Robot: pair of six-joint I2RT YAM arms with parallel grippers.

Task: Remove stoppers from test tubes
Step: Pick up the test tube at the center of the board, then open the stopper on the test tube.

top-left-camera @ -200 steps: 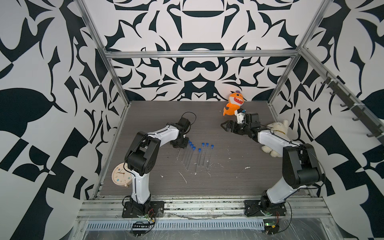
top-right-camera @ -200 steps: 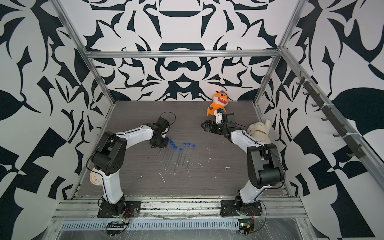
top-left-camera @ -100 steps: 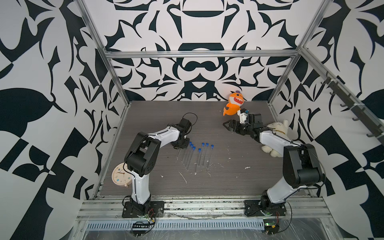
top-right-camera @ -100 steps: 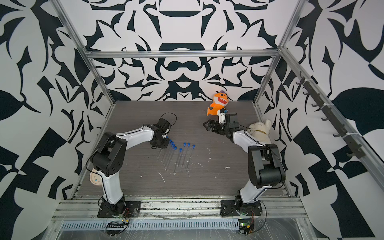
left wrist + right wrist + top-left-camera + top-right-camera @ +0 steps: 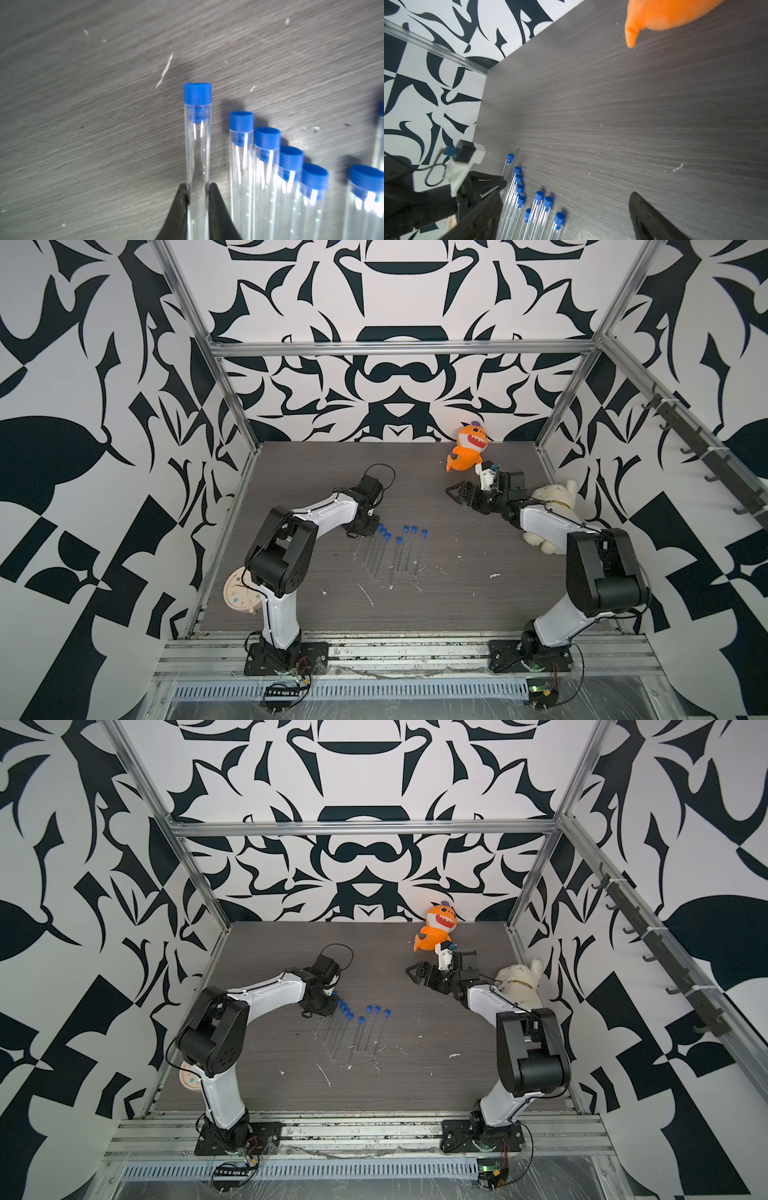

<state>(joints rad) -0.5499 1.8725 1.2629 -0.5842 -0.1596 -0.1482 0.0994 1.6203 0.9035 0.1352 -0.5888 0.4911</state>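
Left gripper (image 5: 363, 531) has pinched shut since a second ago; neither arm has shifted much otherwise. It sits left of centre in both top views, at the left end of the row. In the left wrist view its fingers (image 5: 178, 207) clamp the outermost test tube (image 5: 197, 155) across the glass, partway down the body. That tube's long axis runs straight up the frame from the fingers. Its stopper (image 5: 197, 93) is at the upper end, pointing away from the jaws and seated in the mouth. Can't tell if the tube is clear of the table (image 5: 457, 593).

Centre frame: the other test tubes (image 5: 392, 558) lie side by side, roughly parallel, long axes up-down, with stoppers (image 5: 399, 533) all at the upper ends.

Upper right of the row: right gripper (image 5: 455, 494), jaws wide, nothing between them, well apart from the tubes. My read: it's the free arm, so it has to travel down-left to the held stopper and pull along the tube's axis.
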